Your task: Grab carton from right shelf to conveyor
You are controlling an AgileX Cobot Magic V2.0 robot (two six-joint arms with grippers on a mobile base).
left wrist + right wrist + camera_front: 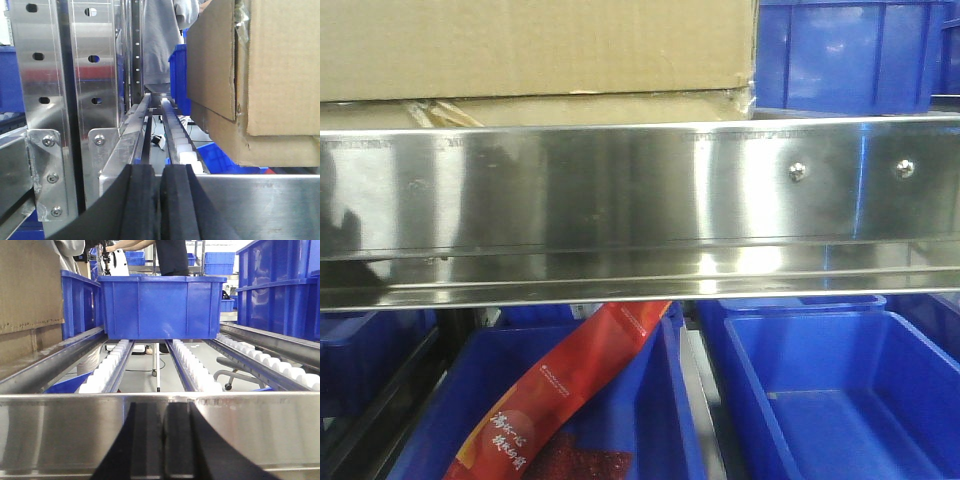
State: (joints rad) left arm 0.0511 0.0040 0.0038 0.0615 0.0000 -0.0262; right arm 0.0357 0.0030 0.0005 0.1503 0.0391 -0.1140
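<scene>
Left tool (160, 200) and right tool (163, 440) are seen pressed together before the shelf rail (620, 200); reaching is judged in hand, with the carton (520, 45) behind it to be flanked next.

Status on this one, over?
Left gripper, right gripper: jaws shut, empty. Carton on right shelf, ungripped. Blue bin beside it.

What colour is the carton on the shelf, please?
The carton is plain tan, clearest in the exterior front-facing view.
</scene>
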